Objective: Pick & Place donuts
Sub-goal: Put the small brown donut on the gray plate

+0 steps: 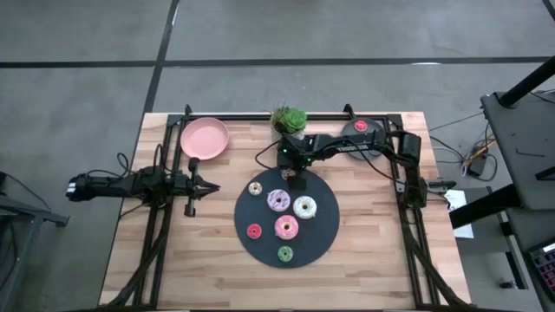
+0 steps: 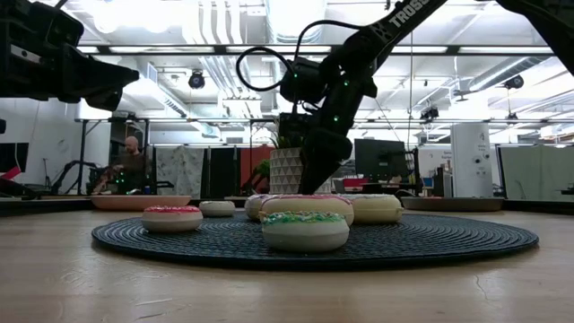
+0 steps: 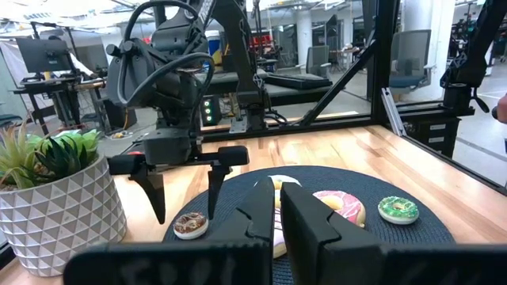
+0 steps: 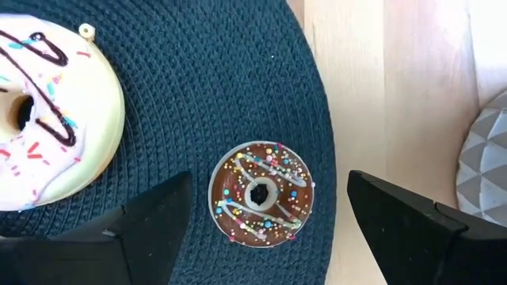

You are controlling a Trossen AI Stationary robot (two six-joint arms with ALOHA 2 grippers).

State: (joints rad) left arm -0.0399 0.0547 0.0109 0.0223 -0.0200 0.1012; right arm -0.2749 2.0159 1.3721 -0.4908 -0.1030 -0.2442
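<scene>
Where the wooden counter (image 1: 364,260) carries a dark woven mat (image 1: 323,238), hovers spread over its brown donut (image 4: 261,194): right hand (image 4: 265,210). Beside the mat, pressed together: left hand (image 1: 211,187). Beyond, bright ceiling lights.

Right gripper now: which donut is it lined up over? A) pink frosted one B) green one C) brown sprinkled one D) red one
C: in the right wrist view the brown donut lies on the dark mat between the open fingers of the right gripper, not yet gripped; the left wrist view shows the same fingers straddling it.
</scene>
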